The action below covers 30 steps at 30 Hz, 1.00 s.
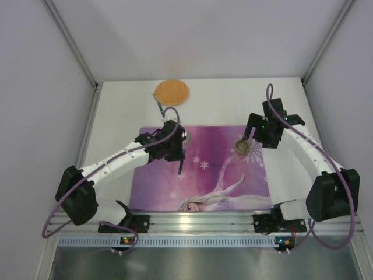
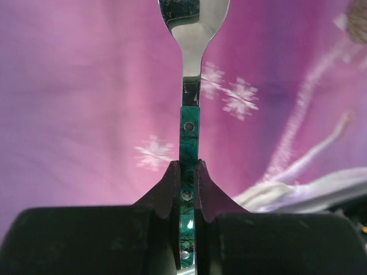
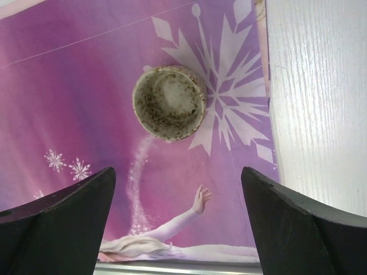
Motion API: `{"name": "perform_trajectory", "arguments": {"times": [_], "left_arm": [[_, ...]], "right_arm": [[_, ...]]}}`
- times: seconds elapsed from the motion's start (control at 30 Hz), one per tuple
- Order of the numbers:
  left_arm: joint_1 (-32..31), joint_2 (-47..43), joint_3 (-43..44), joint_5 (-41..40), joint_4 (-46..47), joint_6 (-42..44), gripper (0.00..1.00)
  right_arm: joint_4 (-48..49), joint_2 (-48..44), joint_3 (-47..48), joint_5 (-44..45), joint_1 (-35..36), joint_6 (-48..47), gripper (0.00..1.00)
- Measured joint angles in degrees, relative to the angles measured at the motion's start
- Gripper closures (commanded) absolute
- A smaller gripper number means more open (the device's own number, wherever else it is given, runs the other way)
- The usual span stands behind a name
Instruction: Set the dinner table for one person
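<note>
On the left, bare white dinner table (image 1: 113,116), poking out from under a purple placemat (image 1: 213,175) on the left, far and right sides. At the far edge, beyond the mat and not touching it, an orange plate (image 1: 171,92), with a thin blue thing just beside it, too small to name. Next, the left gripper (image 2: 187,172), pinched narrow on the green handle of a spoon (image 2: 190,109), held over the mat with the shiny bowl end pointing away. Might go wrong right here: only a thin pinch on a smooth handle, so could swing or slip out on the way down and land crooked, or drop on the mat far from the plate. Further right, a speckled cup (image 3: 169,103), standing on the mat near its right edge, mouth up. Over it, the right gripper (image 3: 176,172), spread wide, holding nothing and touching nothing. Could knock the cup and tip it over if lowered a bit off to one side. Could also end as a poor place setting, with the plate off the mat and well apart from the cup. Counting now: one table, one mat, one plate, one spoon, one cup, two grippers.
</note>
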Motion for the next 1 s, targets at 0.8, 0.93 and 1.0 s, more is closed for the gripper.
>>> {"name": "perform_trajectory", "arguments": {"times": [0.8,0.93,1.0], "left_arm": [[-27.76,42.29,31.32,-5.55,7.58,-30.23,1.00],[-27.82,42.29,31.30,-5.27,7.56,-30.67,0.54],[-27.89,42.29,31.30,-4.55,7.30,-30.27,0.20]], "right_arm": [[-5.73,-14.67,-3.96,-4.94,0.42,3.91,0.00],[-5.75,-15.19,-3.96,-4.72,0.57,3.82,0.00],[-5.73,-15.23,-3.96,-4.55,0.70,3.72,0.00]]}}
